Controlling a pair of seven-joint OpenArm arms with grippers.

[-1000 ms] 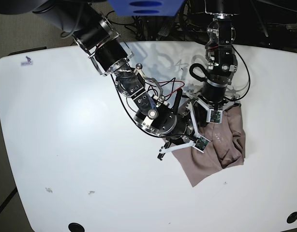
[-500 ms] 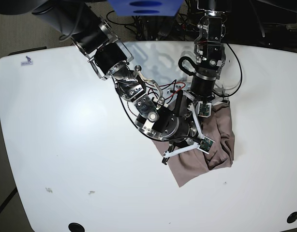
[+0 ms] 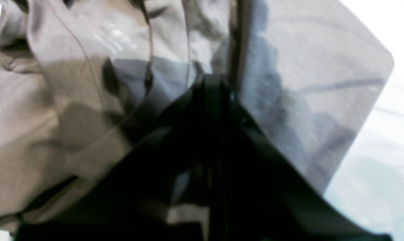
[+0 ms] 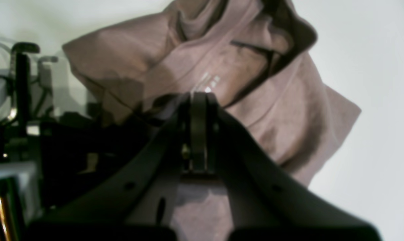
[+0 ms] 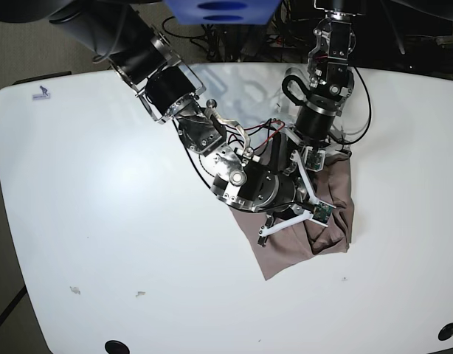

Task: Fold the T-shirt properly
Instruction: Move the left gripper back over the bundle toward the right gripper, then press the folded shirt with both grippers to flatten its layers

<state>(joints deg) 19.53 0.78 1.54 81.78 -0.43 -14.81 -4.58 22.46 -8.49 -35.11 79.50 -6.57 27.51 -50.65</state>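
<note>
1. Clearly the T-shirt (image 5: 326, 203) is thin, soft, wrinkled knit. I judge it light and limp, likely to sag and bunch wherever it is not held.
2. It lies bunched on the white worktop (image 5: 101, 221), beneath and just beside both wrists, with one flat corner pointing toward the near edge.
3. Best hold, in my judgement: pinch a hem edge or a corner, since a loose fold in the middle would slip and drag other layers along.
4. The left gripper (image 3: 212, 82) has its fingers pressed together over the cloth; whether fabric is caught between them is hidden.
5. The right gripper (image 4: 198, 100) is likewise closed, its fingers meeting at a fold of the shirt.
6. Pale marks on the fabric look like a neck label, too blurred to read.
7. A small blue logo (image 5: 40, 94) sits at the worktop's far corner, illegible.
</note>
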